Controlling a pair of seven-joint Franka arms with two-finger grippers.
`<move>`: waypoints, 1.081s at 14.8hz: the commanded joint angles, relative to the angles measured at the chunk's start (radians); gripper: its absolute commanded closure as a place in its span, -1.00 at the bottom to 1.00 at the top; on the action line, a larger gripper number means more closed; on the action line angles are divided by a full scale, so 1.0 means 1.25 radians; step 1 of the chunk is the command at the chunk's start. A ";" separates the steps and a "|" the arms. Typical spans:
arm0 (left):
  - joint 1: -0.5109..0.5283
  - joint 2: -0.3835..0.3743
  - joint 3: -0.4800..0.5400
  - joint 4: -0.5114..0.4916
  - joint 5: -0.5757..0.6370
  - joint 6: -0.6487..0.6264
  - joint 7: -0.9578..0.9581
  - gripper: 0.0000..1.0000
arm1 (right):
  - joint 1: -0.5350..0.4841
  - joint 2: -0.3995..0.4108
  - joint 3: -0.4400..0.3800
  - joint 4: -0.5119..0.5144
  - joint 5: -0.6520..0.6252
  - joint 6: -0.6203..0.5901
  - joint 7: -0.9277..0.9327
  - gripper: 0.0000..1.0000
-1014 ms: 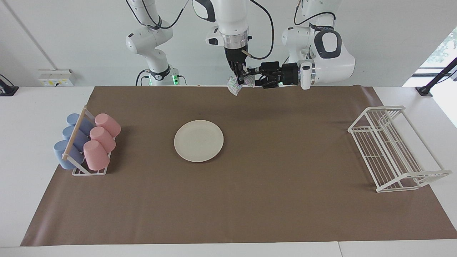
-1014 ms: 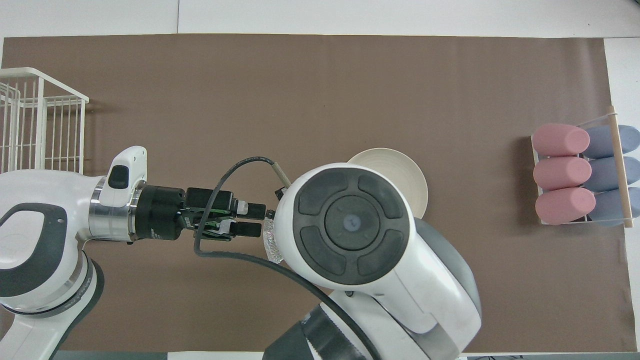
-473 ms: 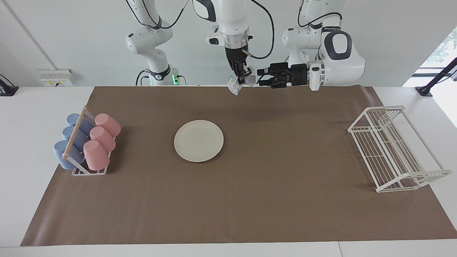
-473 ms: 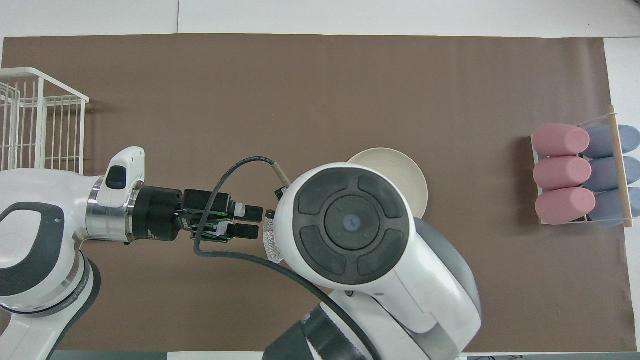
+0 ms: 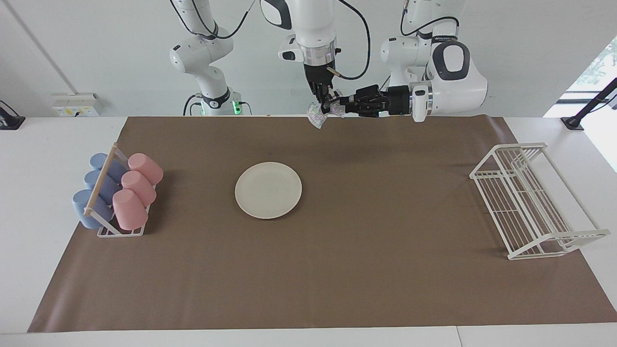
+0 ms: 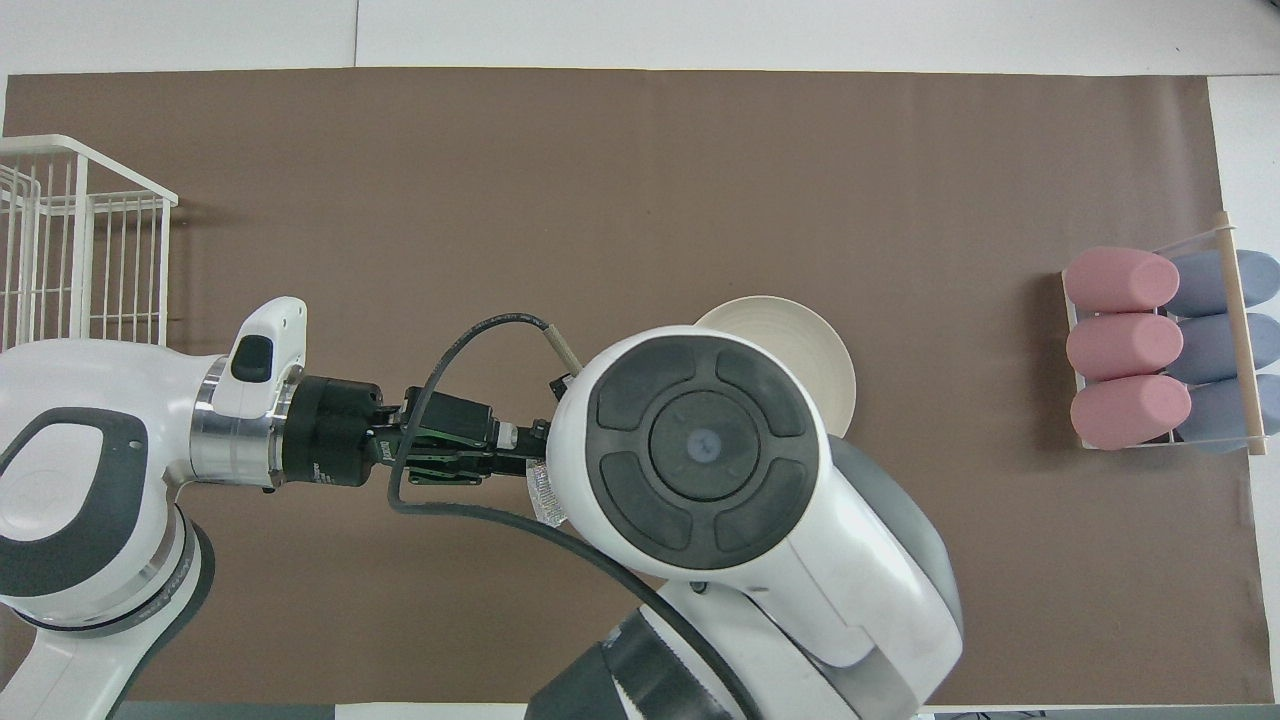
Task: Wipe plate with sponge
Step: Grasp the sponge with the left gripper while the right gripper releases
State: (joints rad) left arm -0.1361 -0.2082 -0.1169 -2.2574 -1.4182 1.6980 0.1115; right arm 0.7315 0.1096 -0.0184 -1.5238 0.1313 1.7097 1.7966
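Note:
The cream-white plate (image 5: 268,190) lies flat on the brown mat at mid-table; in the overhead view only its rim (image 6: 815,345) shows past the right arm. My right gripper (image 5: 324,101) hangs high over the mat's edge nearest the robots, shut on the glittery silver sponge (image 5: 316,117), which dangles below it. In the overhead view the right arm's body hides that gripper and only a strip of the sponge (image 6: 543,495) shows. My left gripper (image 5: 341,106) points sideways, level with the sponge, its tips at the sponge's end; it also shows in the overhead view (image 6: 520,455).
A rack of pink and blue cups (image 5: 118,193) stands at the right arm's end of the mat (image 6: 1160,350). A white wire dish rack (image 5: 530,202) stands at the left arm's end (image 6: 70,240).
The left gripper drew back a little from the sponge, has come back in to the sponge and is closing. The right gripper and the sponge stayed in place.

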 commanded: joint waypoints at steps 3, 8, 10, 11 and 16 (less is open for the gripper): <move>-0.014 -0.014 0.006 -0.008 0.006 0.021 -0.034 1.00 | -0.001 -0.005 0.002 -0.008 -0.002 0.014 0.010 1.00; -0.009 -0.016 0.008 -0.007 0.006 0.017 -0.043 1.00 | -0.002 -0.005 0.002 -0.008 -0.002 0.014 0.010 1.00; -0.008 -0.016 0.008 -0.007 0.006 0.016 -0.044 1.00 | -0.002 -0.005 0.002 -0.008 -0.003 0.014 0.008 1.00; -0.006 -0.016 0.008 -0.007 0.006 0.016 -0.047 1.00 | -0.002 -0.005 0.002 -0.008 -0.004 0.013 0.006 1.00; -0.006 -0.018 0.009 -0.005 0.006 0.017 -0.061 1.00 | -0.007 -0.013 0.002 -0.016 -0.004 0.012 -0.015 -1.00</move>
State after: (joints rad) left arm -0.1386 -0.2087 -0.1112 -2.2565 -1.4182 1.7042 0.0598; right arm 0.7293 0.1094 -0.0193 -1.5236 0.1313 1.7119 1.7953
